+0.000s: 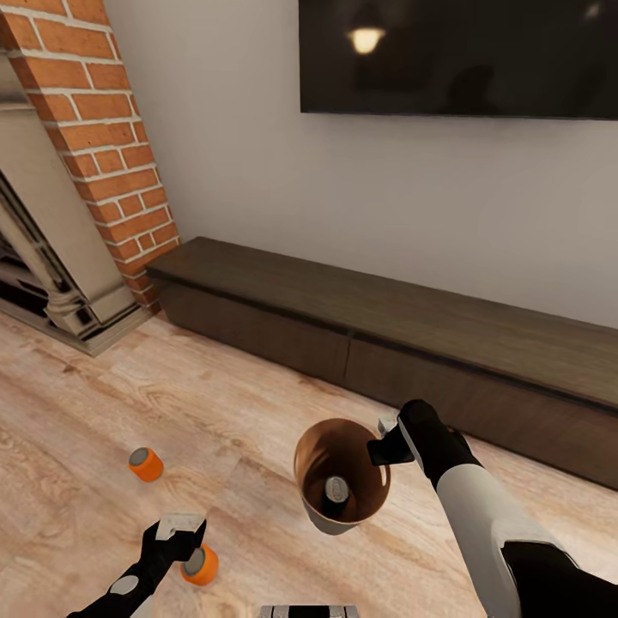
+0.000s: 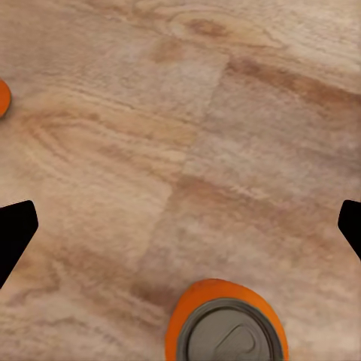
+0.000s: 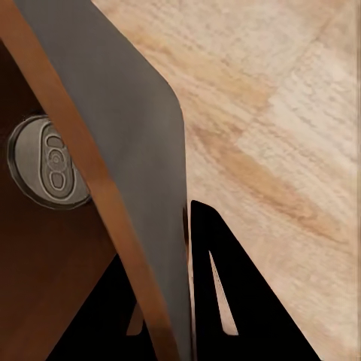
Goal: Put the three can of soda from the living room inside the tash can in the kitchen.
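My right gripper (image 1: 388,446) is shut on the rim of the trash can (image 1: 319,446) and holds it above the floor, tilted. In the right wrist view the bin's grey wall (image 3: 113,113) runs between the fingers (image 3: 214,301). The dark blue soda can (image 1: 335,496) lies inside, grey top showing (image 3: 49,162). One orange soda can (image 1: 200,565) stands on the floor just beside my left gripper (image 1: 176,536), which is open above the planks (image 2: 180,226), with that can (image 2: 226,325) near it. The other orange can (image 1: 146,463) stands farther left.
A long low dark cabinet (image 1: 386,335) runs along the white wall under the wall TV (image 1: 455,56). A red brick fireplace (image 1: 94,129) with a stone surround stands at the left. Light wood planks (image 1: 77,403) lie around the cans.
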